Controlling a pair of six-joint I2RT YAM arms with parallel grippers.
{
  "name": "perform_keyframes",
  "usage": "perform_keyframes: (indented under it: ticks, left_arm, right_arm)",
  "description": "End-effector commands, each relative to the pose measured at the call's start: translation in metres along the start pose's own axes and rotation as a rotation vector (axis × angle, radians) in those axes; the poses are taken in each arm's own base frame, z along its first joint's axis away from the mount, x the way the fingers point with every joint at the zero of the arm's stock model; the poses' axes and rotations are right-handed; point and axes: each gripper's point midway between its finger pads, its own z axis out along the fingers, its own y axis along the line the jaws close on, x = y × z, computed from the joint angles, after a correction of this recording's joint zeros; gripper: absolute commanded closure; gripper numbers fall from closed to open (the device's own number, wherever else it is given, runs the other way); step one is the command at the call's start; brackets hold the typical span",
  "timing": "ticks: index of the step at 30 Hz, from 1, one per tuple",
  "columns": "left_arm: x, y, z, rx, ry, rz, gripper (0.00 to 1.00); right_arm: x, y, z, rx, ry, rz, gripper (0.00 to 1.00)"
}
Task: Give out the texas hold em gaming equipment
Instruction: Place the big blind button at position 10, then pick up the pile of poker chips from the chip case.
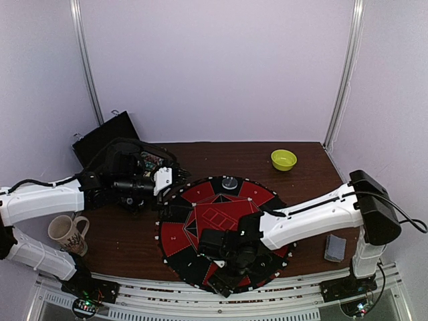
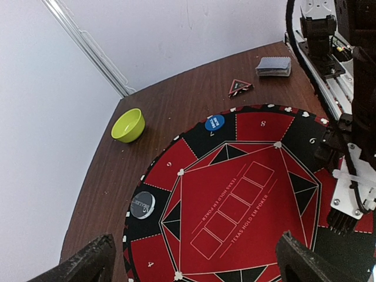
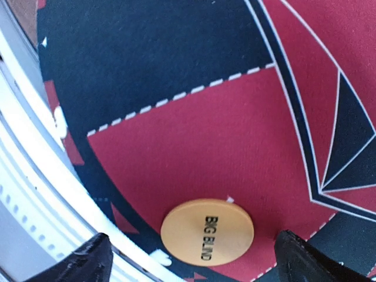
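Observation:
An orange "BIG BLIND" button disc [image 3: 207, 231] lies flat on a red sector of the mat near its front rim. My right gripper [image 3: 200, 262] is open, a finger on each side of the disc, not touching it; from above the gripper [image 1: 231, 264] hides the disc. My left gripper [image 2: 194, 265] is open and empty above the mat's left part [image 1: 164, 180]. A blue button disc [image 2: 214, 122] and a grey disc [image 2: 143, 204] lie on black sectors. A deck of grey-blue cards [image 1: 335, 247] lies on the table right of the mat, also in the left wrist view [image 2: 274, 66]. Poker chips show in the black case.
The round red-and-black mat [image 1: 177, 237] covers the table's middle. A lime-green bowl [image 1: 283, 159] stands at the back right. A mug [image 1: 67, 233] stands front left, a black case [image 1: 103, 137] back left. A small red-and-black triangle [image 2: 239, 87] lies near the deck.

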Motion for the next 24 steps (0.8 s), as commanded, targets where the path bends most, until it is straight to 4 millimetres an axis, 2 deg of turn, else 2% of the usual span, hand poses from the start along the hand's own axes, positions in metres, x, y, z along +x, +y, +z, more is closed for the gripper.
perform_keyframes:
  ticks: [1,3,5,6,10,14,17,20,24]
  left_arm:
    - [-0.006,0.004,-0.004,-0.021,-0.029,0.025,0.02]
    - [-0.010,0.004,-0.005,-0.019,-0.039,0.022,0.02]
    - [-0.013,0.006,-0.007,-0.024,-0.046,0.021,0.02]
    - [-0.014,0.006,-0.007,-0.027,-0.049,0.024,0.02]
    - [-0.015,0.010,-0.009,-0.049,-0.045,0.024,0.02]
    - [-0.013,0.015,-0.010,-0.076,-0.029,0.020,0.02]
    - [-0.012,0.015,-0.010,-0.079,-0.025,0.020,0.02]
    - [-0.010,0.014,-0.010,-0.080,-0.022,0.020,0.02]
    - [-0.005,0.014,-0.008,-0.082,-0.007,0.018,0.02]
  right_arm:
    - [-0.013,-0.024,-0.033,0.096,-0.059,0.049,0.00]
    - [-0.025,-0.043,-0.059,0.108,-0.117,0.139,0.00]
    - [-0.031,-0.081,-0.083,0.167,-0.163,0.271,0.00]
    - [-0.026,-0.104,-0.095,0.208,-0.172,0.343,0.00]
    - [0.014,-0.193,-0.120,0.341,-0.179,0.610,0.00]
    - [0.057,-0.263,-0.133,0.391,-0.172,0.810,0.00]
    - [0.087,-0.304,-0.131,0.400,-0.146,0.921,0.00]
    - [0.107,-0.323,-0.118,0.350,-0.109,0.976,0.00]
    - [0.116,-0.339,-0.111,0.352,-0.087,0.998,0.00]
